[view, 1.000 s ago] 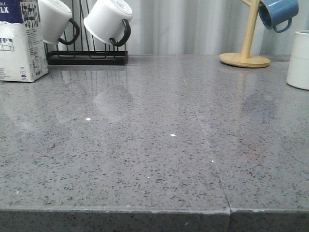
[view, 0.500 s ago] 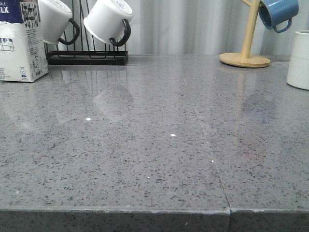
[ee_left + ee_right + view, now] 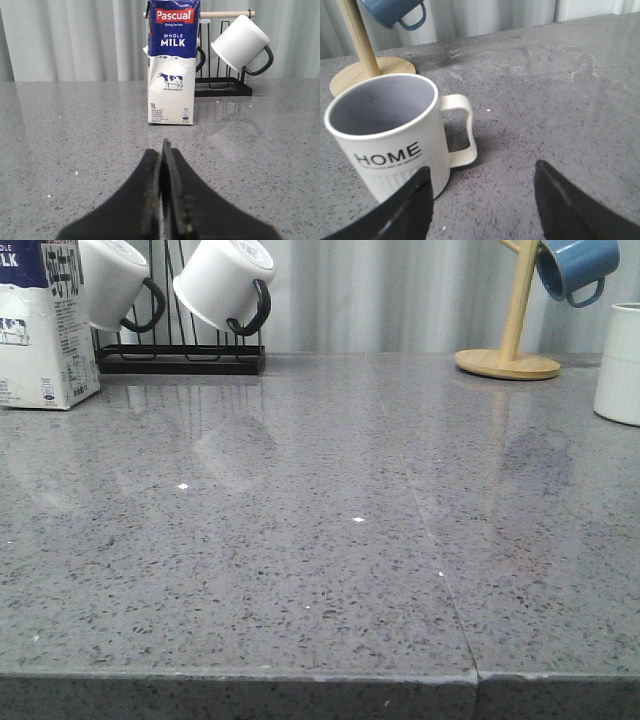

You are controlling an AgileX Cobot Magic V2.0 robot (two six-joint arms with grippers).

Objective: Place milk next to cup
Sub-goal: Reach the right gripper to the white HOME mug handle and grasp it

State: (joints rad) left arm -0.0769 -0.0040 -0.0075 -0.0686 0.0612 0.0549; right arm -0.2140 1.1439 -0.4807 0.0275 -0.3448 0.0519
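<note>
Milk upright at the far left of the grey counter, just beside the black rack hung with white mugs. Cup away at the far right, well apart, near the wooden stand with the blue mug. Left gripper pressed closed, empty, facing the carton. Right gripper spread wide, one finger just beside the cup.

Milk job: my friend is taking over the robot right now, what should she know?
Left pincer: shut, empty, pointed at the milk, not touching it.
Right pincer: open, empty, beside the cup.
Milk stands upright at the table's far left, by the black mug rack. Cup is at the far right, near the wooden mug stand.
Done: nothing yet.
Left: grab the milk, carry it across, set it beside the cup.
</note>
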